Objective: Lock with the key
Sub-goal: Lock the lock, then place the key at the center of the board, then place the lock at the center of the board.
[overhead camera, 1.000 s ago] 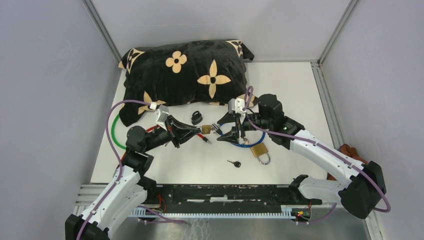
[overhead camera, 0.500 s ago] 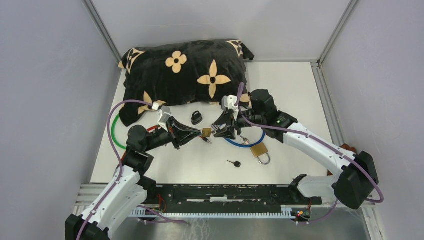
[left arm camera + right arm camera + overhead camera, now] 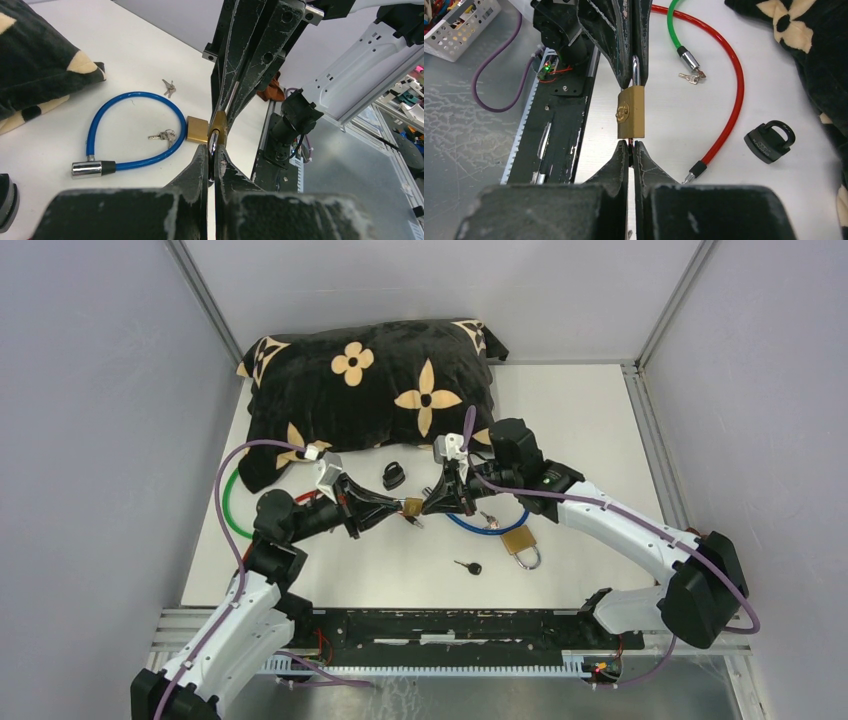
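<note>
- Left gripper (image 3: 210,150) is clenching the shackle of the brass padlock (image 3: 630,111), suspending it above the worktop (image 3: 560,420) with its keyway end facing the other arm.
- Right gripper (image 3: 630,145) is pinching shut at that end, apparently on the key, which is hidden within its grip.
- Both arms are reaching inward, grippers aligned tip to tip, so a wrist roll can turn the key.

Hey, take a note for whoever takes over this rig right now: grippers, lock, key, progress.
Left gripper: shut on the brass padlock's shackle.
Right gripper: jaws shut just beside the padlock's body, apparently on the key in it.
Done: padlock held, key seemingly gripped.
Left: turn the key; whether the shackle is seated I cannot tell.
</note>
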### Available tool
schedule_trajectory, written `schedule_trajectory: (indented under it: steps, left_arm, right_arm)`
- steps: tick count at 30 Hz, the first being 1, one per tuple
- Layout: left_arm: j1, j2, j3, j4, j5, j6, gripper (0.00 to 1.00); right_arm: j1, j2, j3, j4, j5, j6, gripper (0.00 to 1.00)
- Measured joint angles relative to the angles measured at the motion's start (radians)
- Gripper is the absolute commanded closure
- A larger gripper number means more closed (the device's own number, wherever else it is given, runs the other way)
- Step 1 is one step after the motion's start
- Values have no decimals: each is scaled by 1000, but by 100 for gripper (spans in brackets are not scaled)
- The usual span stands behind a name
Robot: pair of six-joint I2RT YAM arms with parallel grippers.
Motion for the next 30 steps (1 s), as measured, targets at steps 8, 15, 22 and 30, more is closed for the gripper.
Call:
schedule_trajectory:
  steps: [8, 15, 22, 30]
  left_arm:
    - [26, 3, 18, -111, -40, 42, 98]
    - [30, 24, 58, -216, -48, 179, 98]
    - [-238, 239, 152, -523, -54, 479, 98]
    - [-367, 589, 189, -468, -30, 302, 98]
  right_arm:
    - [-68, -71, -117, -42, 82, 16, 100]
    - [-149, -121, -329, -118, 155, 82, 100]
    - [-146, -119, -364, -223, 182, 129, 100]
    - [-146, -167, -471, -320, 241, 213, 100]
